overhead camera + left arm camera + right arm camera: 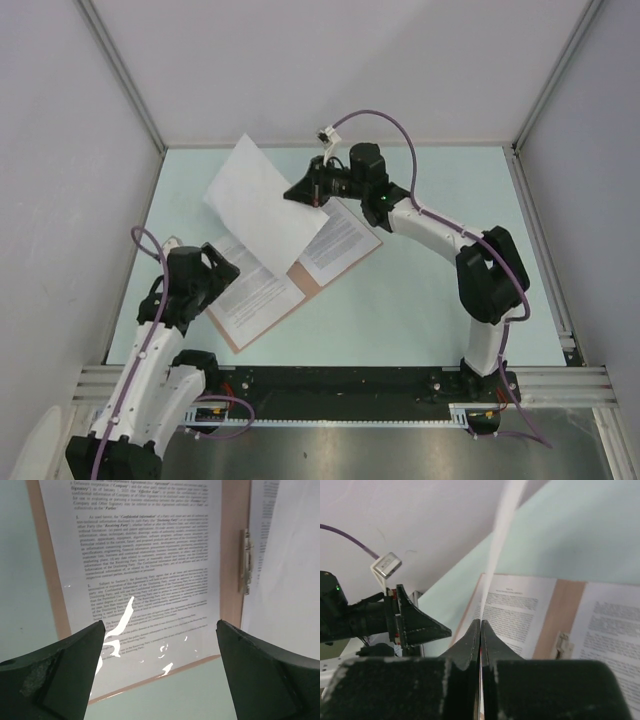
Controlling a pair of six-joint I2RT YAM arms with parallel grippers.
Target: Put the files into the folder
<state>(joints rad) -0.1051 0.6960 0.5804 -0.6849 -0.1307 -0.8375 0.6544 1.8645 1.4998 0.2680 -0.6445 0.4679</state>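
Observation:
The salmon-brown folder [308,287] lies open on the table, with a printed sheet [255,292] on its left half and another [342,243] on its right half. My right gripper [308,190] is shut on the edge of a blank-side white sheet [262,205] and holds it tilted above the folder. In the right wrist view the jaws [480,626] are pressed together on that sheet [502,525], which shows edge-on. My left gripper [160,635] is open and empty, low over the folder's left edge and the printed sheet [145,565].
A small metal clip [245,562] sits on the folder's spine strip. White enclosure walls with metal posts [120,75] stand on three sides. The metal rail [350,380] with the arm bases runs along the near edge.

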